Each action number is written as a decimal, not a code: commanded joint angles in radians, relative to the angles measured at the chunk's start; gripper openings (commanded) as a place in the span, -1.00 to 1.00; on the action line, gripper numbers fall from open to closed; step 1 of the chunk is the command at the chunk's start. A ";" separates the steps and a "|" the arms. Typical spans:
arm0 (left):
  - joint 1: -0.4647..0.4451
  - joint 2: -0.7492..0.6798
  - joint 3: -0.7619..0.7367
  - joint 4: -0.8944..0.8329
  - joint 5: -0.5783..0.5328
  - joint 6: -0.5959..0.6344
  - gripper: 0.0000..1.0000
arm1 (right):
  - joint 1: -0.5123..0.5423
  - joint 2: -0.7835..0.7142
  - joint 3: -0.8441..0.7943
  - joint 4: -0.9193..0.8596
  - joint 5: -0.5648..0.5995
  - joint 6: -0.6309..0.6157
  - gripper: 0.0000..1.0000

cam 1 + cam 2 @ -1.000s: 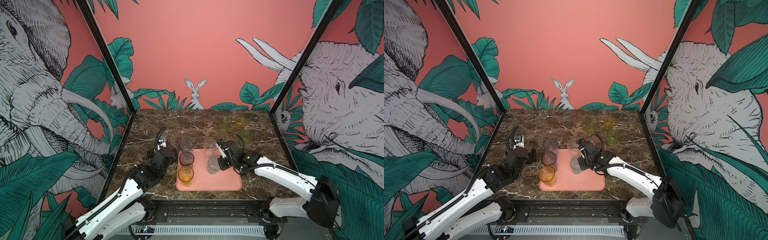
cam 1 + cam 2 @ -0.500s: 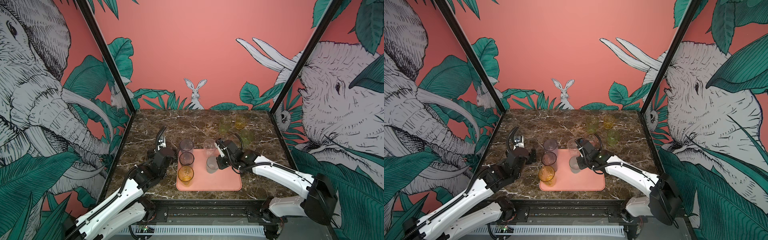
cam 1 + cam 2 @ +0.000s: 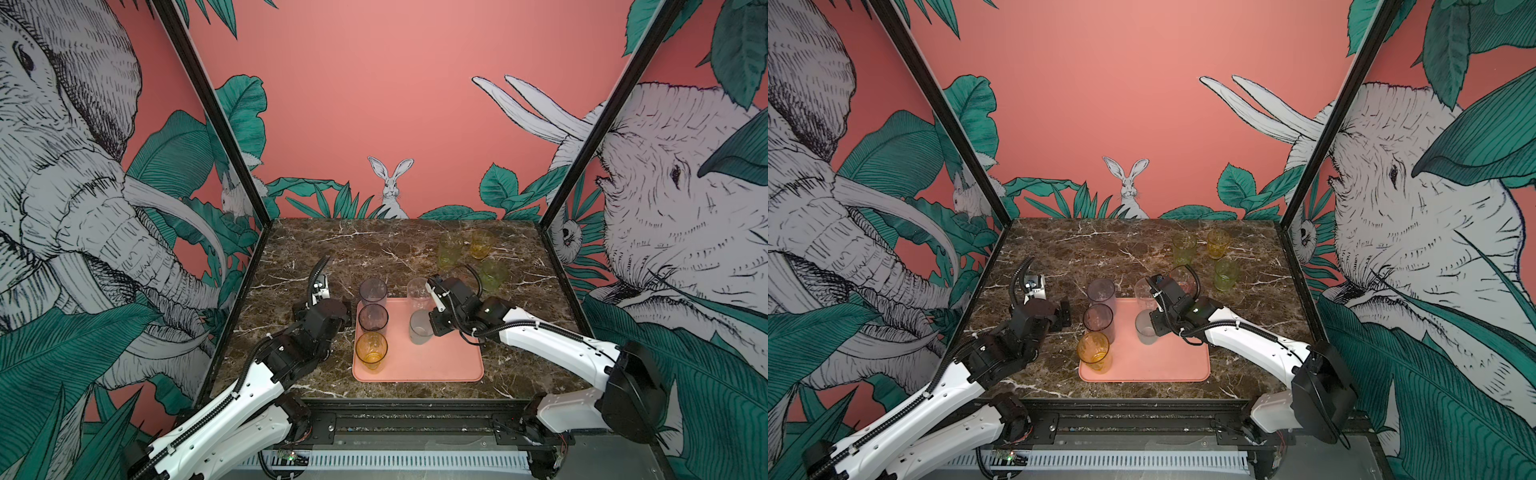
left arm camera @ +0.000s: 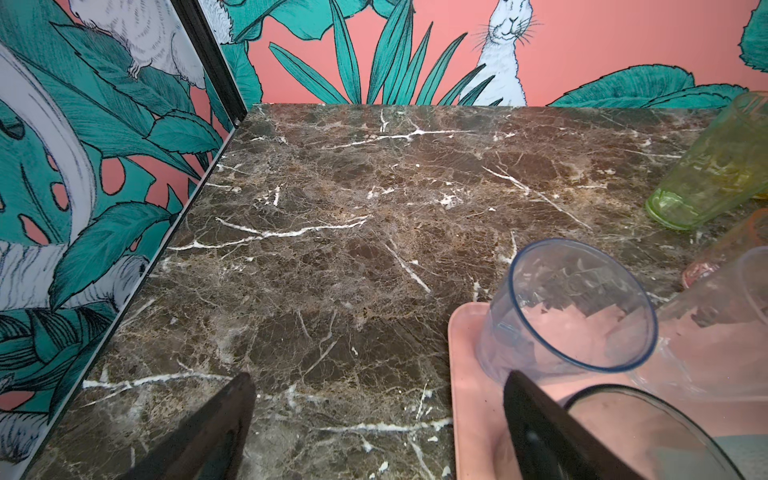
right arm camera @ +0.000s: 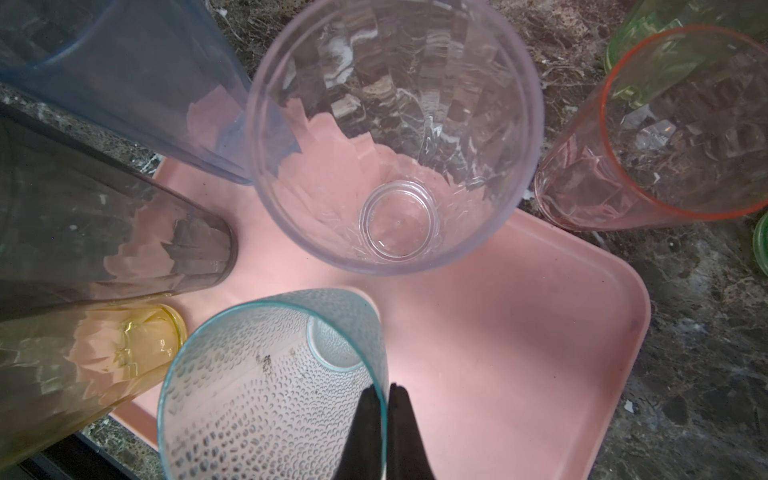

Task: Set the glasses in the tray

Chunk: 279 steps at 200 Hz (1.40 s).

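Your right hand [image 5: 385,392], pinching the teal glass [image 5: 266,395] by its rim, has nudged it a touch leftward over the tray [image 3: 440,361], lower centre in both top views; release looks next. Your left hand [image 4: 378,390] waits spread, empty.

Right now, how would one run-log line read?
right gripper: jaws shut on teal-grey dotted plastic tumbler | left gripper: jaws open, empty | flat salmon-pink rectangular tray: four other tumblers inside
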 commanded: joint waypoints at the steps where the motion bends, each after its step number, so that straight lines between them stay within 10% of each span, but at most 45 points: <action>1: 0.006 -0.015 -0.013 -0.016 -0.010 -0.024 0.89 | 0.006 0.007 0.030 0.028 -0.004 0.016 -1.00; 104: 0.006 -0.042 -0.010 -0.030 -0.004 -0.029 0.89 | 0.006 -0.008 0.033 0.037 -0.009 0.030 -0.38; 279: 0.005 -0.055 0.014 -0.049 -0.014 -0.012 0.89 | -0.103 -0.036 0.379 -0.103 0.187 -0.133 0.11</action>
